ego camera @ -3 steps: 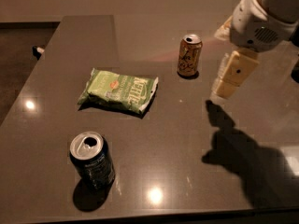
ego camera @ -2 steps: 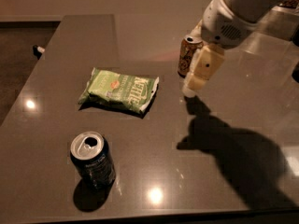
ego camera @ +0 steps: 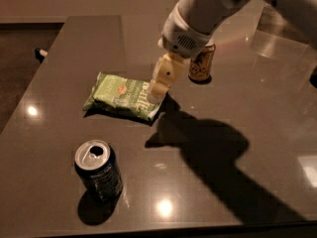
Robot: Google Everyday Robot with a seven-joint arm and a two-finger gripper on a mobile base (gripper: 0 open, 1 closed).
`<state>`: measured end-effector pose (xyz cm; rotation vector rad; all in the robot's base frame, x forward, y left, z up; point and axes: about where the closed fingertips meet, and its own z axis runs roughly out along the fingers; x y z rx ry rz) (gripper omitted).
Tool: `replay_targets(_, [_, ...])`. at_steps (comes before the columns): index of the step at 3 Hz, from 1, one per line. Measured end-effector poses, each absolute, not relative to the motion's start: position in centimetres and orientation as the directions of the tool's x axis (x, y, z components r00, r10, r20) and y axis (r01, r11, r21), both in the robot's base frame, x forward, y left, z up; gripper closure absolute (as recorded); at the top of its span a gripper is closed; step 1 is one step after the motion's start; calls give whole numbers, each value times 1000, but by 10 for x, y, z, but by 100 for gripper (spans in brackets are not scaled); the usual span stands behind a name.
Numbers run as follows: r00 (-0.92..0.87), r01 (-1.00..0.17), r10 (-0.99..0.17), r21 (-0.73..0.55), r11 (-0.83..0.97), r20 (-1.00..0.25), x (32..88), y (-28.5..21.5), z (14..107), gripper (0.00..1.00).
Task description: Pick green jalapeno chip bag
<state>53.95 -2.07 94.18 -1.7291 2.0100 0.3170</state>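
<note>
The green jalapeno chip bag (ego camera: 121, 96) lies flat on the dark table (ego camera: 237, 98), left of centre, with white lettering and a small orange-red emblem. My gripper (ego camera: 159, 87) hangs from the white arm that reaches in from the upper right. Its cream-coloured fingers point down over the bag's right end and cover part of it. I cannot see contact between them and the bag.
A brown and gold can (ego camera: 201, 63) stands upright just behind and right of the gripper, partly hidden by the arm. An opened dark blue can (ego camera: 98, 169) stands near the front left. The arm's shadow falls across the table to the right.
The arm has swung left from the right side of the table, past the brown can, and the gripper now sits over the bag's right end.
</note>
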Motion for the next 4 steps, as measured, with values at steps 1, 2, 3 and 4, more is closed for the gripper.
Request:
replay_targets(1, [-76, -979, -869, -129, 158, -490, 556, 11, 924, 0])
replay_targets(2, [-61, -980, -873, -136, 144, -483, 570, 29, 910, 0])
replay_targets(3, [-56, -980, -882, -141, 137, -469, 575, 36, 899, 0])
replay_targets(4, [-54, -983, -892, -134, 127, -449, 573, 37, 887, 0])
